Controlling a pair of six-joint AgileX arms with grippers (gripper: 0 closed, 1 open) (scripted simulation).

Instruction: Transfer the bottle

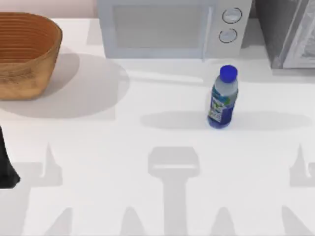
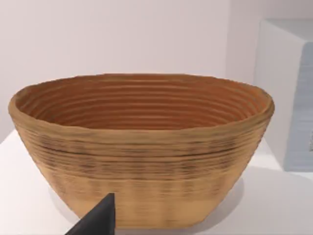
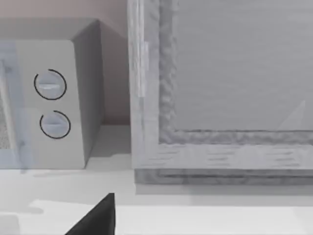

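The bottle [image 1: 223, 98] stands upright on the white table, right of the middle. It is clear plastic with a round blue cap, a blue, white and green label and a dark blue base. Nothing touches it. My left arm [image 1: 6, 164] is a dark shape at the table's left edge, far from the bottle. A dark tip of my left gripper [image 2: 98, 220] points toward a woven basket. A dark tip of my right gripper [image 3: 98, 218] faces the back right corner, toward a grey box and a microwave's dials.
A woven brown basket [image 1: 24, 54] sits at the back left, hollow side up [image 2: 142, 147]. A white microwave [image 1: 167, 29] stands at the back centre, just behind the bottle. A grey box [image 1: 290, 34] fills the back right corner [image 3: 220, 88].
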